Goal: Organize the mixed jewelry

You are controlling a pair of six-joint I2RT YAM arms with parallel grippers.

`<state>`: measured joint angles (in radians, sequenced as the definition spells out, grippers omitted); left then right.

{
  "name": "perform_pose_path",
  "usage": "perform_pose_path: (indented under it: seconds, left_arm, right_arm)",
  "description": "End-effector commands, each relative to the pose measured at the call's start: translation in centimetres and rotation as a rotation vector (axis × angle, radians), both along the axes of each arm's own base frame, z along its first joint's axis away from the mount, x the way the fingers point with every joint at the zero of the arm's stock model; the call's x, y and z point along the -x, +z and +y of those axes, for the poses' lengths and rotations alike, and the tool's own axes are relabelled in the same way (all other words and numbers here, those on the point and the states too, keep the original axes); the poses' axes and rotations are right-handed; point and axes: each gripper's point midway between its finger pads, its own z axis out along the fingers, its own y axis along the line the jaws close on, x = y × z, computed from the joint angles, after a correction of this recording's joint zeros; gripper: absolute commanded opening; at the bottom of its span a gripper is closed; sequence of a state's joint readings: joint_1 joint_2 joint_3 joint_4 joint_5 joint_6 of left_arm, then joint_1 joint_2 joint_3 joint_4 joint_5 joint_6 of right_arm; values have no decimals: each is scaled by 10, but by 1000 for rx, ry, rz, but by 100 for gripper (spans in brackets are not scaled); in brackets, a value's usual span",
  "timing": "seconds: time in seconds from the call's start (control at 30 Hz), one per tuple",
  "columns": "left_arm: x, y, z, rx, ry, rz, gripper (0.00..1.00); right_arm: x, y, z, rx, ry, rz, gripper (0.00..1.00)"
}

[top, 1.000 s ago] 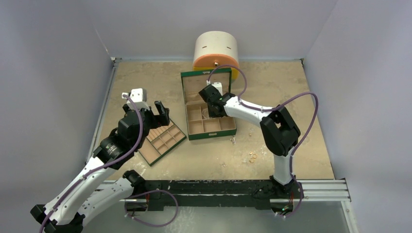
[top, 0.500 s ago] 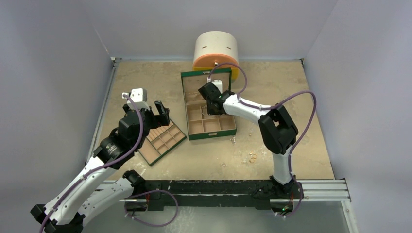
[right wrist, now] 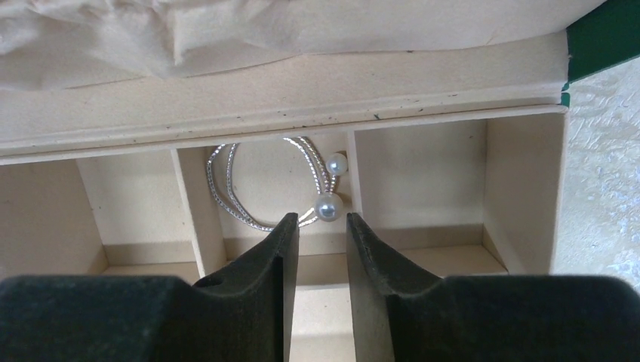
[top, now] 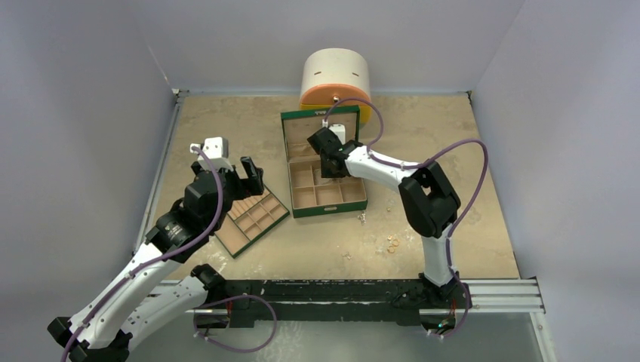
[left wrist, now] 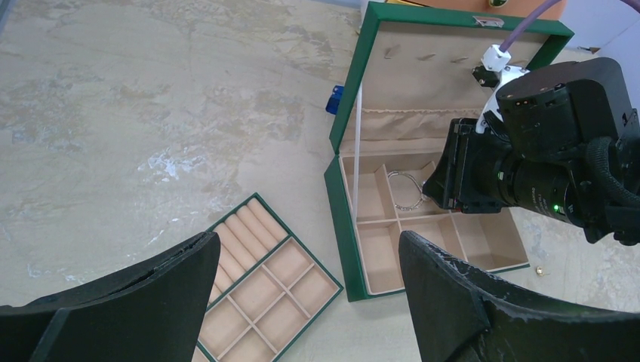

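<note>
My right gripper [right wrist: 322,222] hangs open over the green box [top: 296,192], its jaws a little apart with nothing between them. Just beyond its tips a silvery bracelet with two pearls [right wrist: 329,207] lies in the back middle compartment. The left wrist view shows that bracelet [left wrist: 404,205] beside the right gripper's head. Small gold rings [top: 392,243] and silvery bits [top: 361,218] lie loose on the table right of the box. My left gripper [left wrist: 309,241] is wide open and empty above the tan divider tray [left wrist: 324,290].
A white and orange cylinder [top: 336,75] stands behind the box's raised lid [left wrist: 453,72]. A small blue thing [left wrist: 333,99] lies left of the lid. Walls close the table on three sides. One gold piece [left wrist: 540,268] sits by the box's right corner.
My right wrist has shifted slightly left and back over the box, and its jaws have parted. The left arm has not moved.
</note>
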<state>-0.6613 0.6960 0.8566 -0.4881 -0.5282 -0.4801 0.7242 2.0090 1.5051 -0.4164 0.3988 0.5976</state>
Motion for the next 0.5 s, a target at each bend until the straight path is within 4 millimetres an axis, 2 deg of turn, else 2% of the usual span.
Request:
perform_pose_path:
  seconds: [0.0,0.17,0.27,0.47]
  left_arm:
    - [-4,20,1,41,17,-48,88]
    - [-4,20,1,39,21,-47,88]
    - [-4,18,2,34,24,-42,88]
    - [-4,19,2,36,28,-45,88]
  right_arm:
    - [-4,37,1,-71,-27,-59,32]
    - [5,60,-3,-111,-19,-89,32]
    - [18,71,-9,-132,17,-92,32]
    - [47,97,-36,-144,39,-141,33]
